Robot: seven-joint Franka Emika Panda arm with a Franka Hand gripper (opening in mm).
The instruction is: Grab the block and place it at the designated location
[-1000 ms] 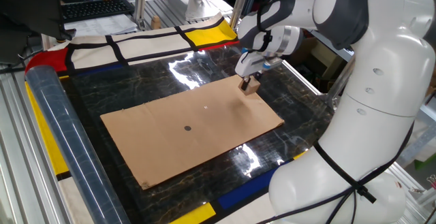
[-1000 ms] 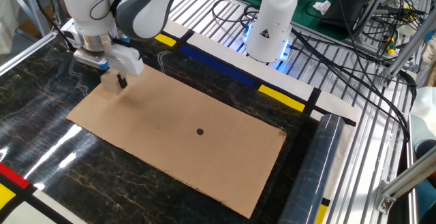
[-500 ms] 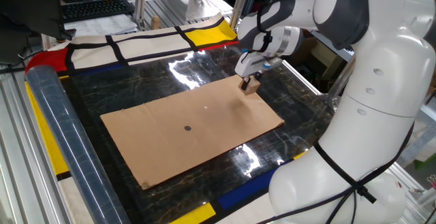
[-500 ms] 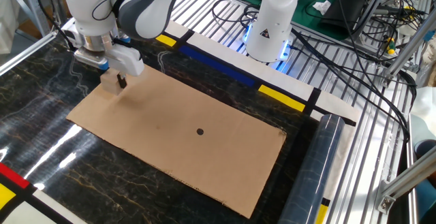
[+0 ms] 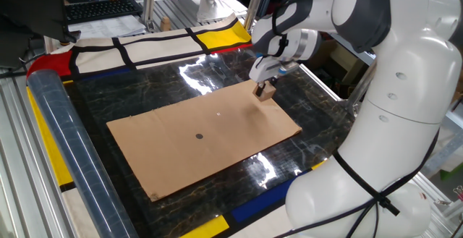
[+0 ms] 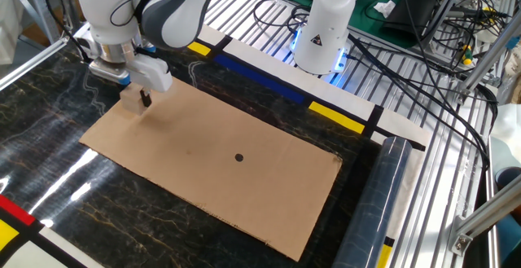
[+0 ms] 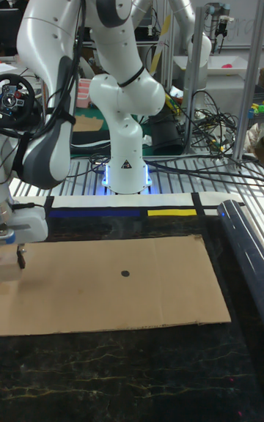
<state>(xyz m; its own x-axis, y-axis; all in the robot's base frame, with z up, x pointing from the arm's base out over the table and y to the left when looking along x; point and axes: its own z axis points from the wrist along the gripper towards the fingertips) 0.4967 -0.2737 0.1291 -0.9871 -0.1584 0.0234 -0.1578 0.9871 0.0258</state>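
Place: a robotics lab, set up as a test cell.
Arms: a white Franka arm (image 5: pixel 391 115) works at the table, and a second white arm (image 7: pixel 125 100) stands on a base lit blue.
Table: a dark marbled top (image 5: pixel 145 93) with yellow, blue and red taped borders, carrying a cardboard sheet (image 6: pixel 212 158).
Frame: ribbed aluminium profile rails (image 6: pixel 244 15) run around the table.
Wiring: bundles of black cables (image 6: pixel 423 48) lie loose over the rails.
Desk gear: a keyboard (image 5: pixel 101 8) sits behind the table, and a steering-wheel controller (image 7: pixel 13 100) shows in the tall fixed view.
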